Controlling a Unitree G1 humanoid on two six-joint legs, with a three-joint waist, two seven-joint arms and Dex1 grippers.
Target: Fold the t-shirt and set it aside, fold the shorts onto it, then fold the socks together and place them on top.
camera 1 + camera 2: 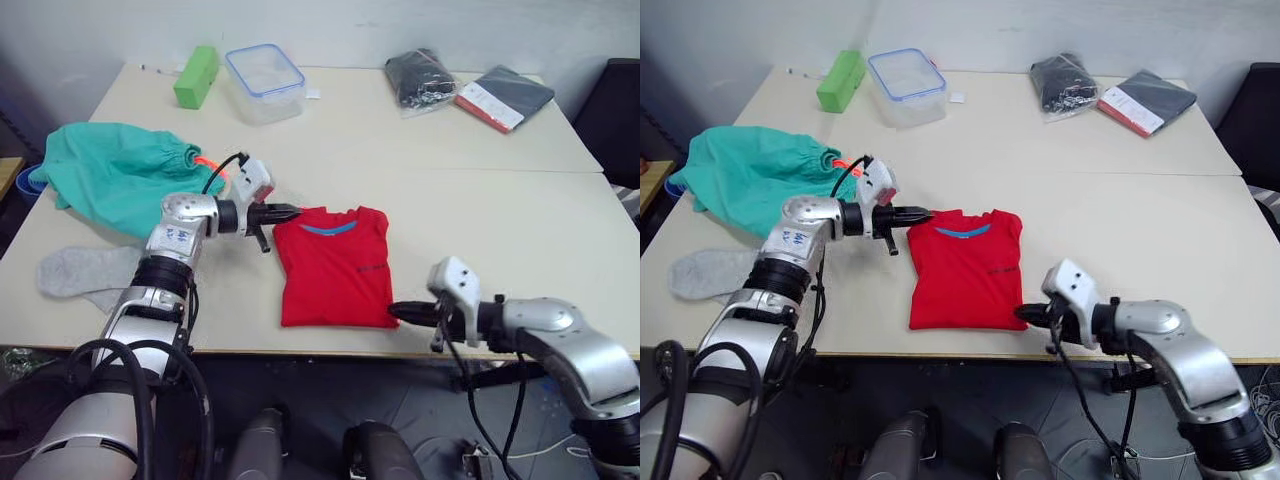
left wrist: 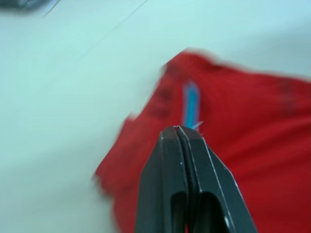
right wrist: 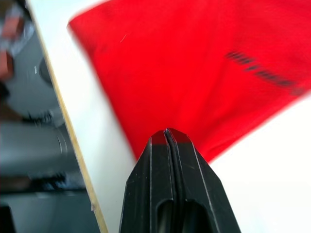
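The red t-shirt [image 1: 335,268] lies folded into a rectangle at the table's front centre, collar toward the far side. My left gripper [image 1: 292,212] is shut, its tip at the shirt's far left corner, just over the cloth [image 2: 252,126]. My right gripper [image 1: 393,312] is shut too, with its tip at the shirt's near right corner [image 3: 204,73]. I see no cloth between either pair of fingers. The teal-green shorts [image 1: 110,175] lie bunched at the left, orange drawstring [image 1: 205,162] showing. The light-grey socks [image 1: 80,272] lie flat at the front left, beside my left arm.
At the back stand a green block [image 1: 197,75] and a clear lidded container [image 1: 265,82]. A black bagged bundle [image 1: 418,78] and a dark flat packet [image 1: 505,97] lie at the back right. A black chair [image 1: 615,115] stands off the right edge.
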